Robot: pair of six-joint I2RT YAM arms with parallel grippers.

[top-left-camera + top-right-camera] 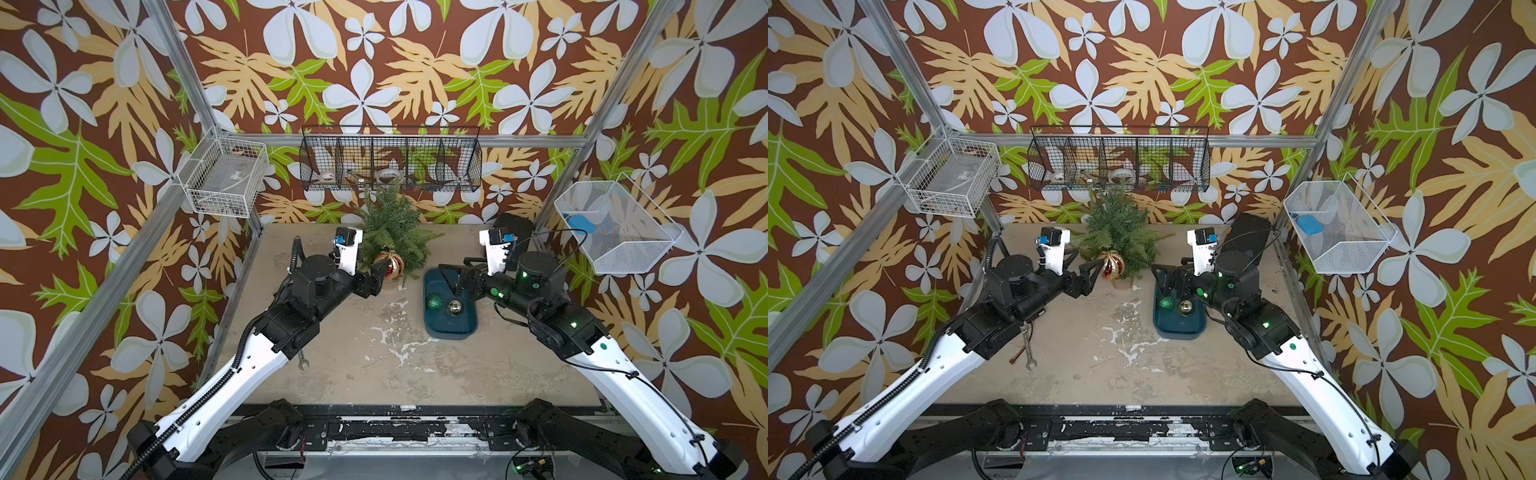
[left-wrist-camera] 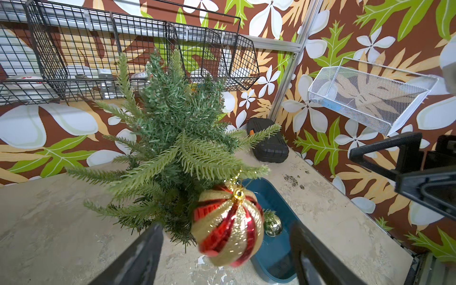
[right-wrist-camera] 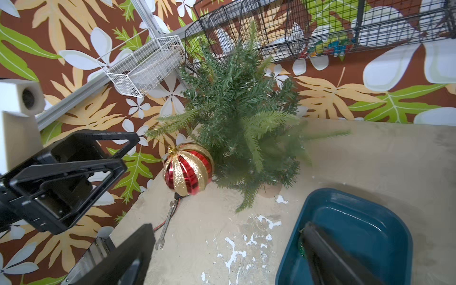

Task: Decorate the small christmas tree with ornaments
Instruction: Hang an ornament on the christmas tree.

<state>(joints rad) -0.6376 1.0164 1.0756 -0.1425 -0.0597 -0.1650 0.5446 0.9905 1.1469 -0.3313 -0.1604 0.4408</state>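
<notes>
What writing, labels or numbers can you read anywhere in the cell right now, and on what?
No text is legible in any view.
Red print on the white tub in the black wire basket: blurred, unreadable.
Pale label on the grey box in the white wire basket: too small to read.
Red-and-gold ornament, small christmas tree, blue tray: no lettering visible.

My cell is bright and evenly lit, with only faint, soft shadows on the tabletop [image 1: 332, 365]. Both top views are slightly soft. My wrist views bulge, curving the black wire basket [image 2: 123, 49] toward the edges. The red-and-gold bauble [image 2: 228, 225] glints with small highlights, its lower edge smeared; the tree [image 3: 246, 118] looks hazy in my right wrist view, and my jaws loom dark and unfocused
</notes>
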